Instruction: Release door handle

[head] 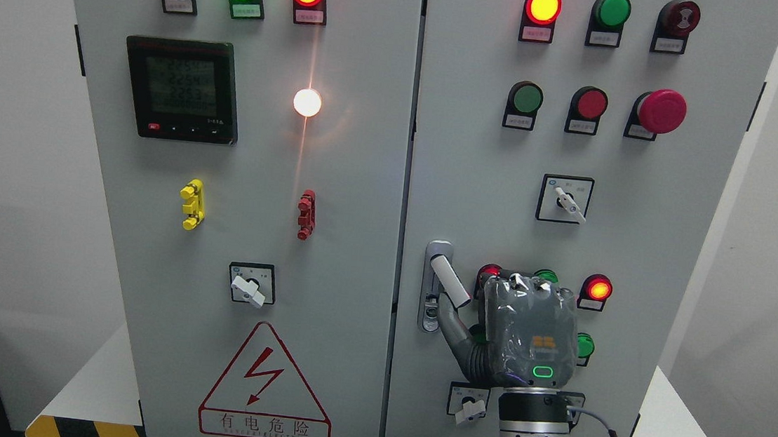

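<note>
My right hand (pixel 527 329) faces the cabinet door — thumb stretched up-left against the door handle (pixel 435 286); grip state unclear.

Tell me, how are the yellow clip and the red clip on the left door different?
The yellow clip is bright yellow; the red clip is dark red. The yellow clip sits further left, under the black meter; the red clip sits nearer the door's right edge, under the glowing white light. Both stand upright at the same height.

Grey right hand (pixel 527 329), green-lit oval, perhaps plastic-wrapped, silver wrist
</note>
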You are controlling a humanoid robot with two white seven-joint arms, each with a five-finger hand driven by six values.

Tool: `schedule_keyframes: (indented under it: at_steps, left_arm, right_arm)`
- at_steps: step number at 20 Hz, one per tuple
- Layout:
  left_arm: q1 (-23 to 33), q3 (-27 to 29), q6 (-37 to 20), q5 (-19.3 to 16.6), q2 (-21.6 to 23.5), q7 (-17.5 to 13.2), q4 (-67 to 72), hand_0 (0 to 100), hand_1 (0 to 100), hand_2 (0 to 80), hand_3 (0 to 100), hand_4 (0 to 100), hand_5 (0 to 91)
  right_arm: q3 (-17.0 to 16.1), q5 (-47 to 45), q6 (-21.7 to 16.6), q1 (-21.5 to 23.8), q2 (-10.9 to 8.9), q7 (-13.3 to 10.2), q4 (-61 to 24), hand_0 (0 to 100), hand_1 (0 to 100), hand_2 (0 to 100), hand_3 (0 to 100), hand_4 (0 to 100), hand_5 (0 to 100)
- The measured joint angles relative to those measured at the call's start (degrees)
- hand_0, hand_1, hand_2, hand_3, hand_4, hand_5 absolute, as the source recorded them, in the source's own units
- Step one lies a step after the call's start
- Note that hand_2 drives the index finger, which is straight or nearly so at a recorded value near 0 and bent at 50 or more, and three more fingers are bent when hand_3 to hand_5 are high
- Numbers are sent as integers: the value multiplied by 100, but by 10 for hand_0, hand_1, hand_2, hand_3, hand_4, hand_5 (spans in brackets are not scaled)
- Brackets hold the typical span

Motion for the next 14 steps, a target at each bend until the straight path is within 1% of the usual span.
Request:
schedule_keyframes:
  at_steps: [14]
  left_arm:
    - [0,0,0,0,-1,0,0,120,556,0,0,0,0]
  right_arm:
    - [-15,0,0,5,2,-2,-27,450,439,935,1000,1000,1000]
